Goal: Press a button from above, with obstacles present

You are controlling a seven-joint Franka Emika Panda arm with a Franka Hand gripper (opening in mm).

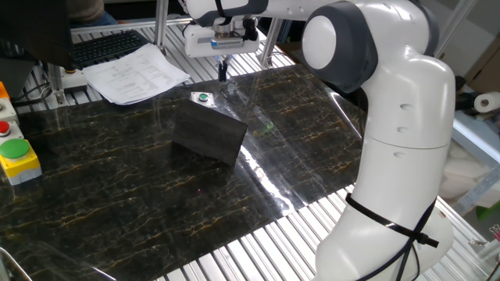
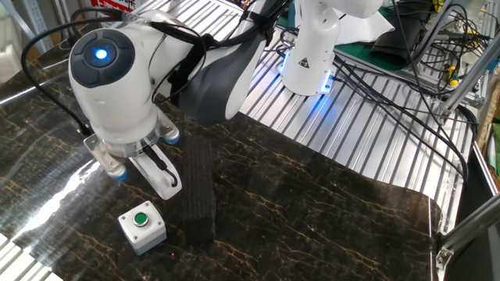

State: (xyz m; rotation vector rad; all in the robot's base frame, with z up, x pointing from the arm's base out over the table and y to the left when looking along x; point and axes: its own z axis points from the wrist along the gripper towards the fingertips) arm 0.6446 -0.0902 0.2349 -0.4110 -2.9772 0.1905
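Observation:
The small white-grey box with its tiny green button (image 1: 202,97) sits on the dark marble mat at the back, just behind the dark grey-black block (image 1: 208,133). My gripper (image 1: 222,73) hangs above the mat, a little right of and behind the button box, clear of it. Its two fingertips are together, with nothing between them. In the other fixed view the button box (image 2: 141,226) lies in front of the gripper (image 2: 162,178), and the block (image 2: 197,191) shows edge-on to the right of both.
A yellow box with a large green push-button (image 1: 16,154) and a red button (image 1: 5,128) stand at the left edge. Papers (image 1: 133,72) and a keyboard (image 1: 109,45) lie behind the mat. My arm's white base (image 1: 398,156) stands at the right. Cables (image 2: 391,101) cross the ribbed table.

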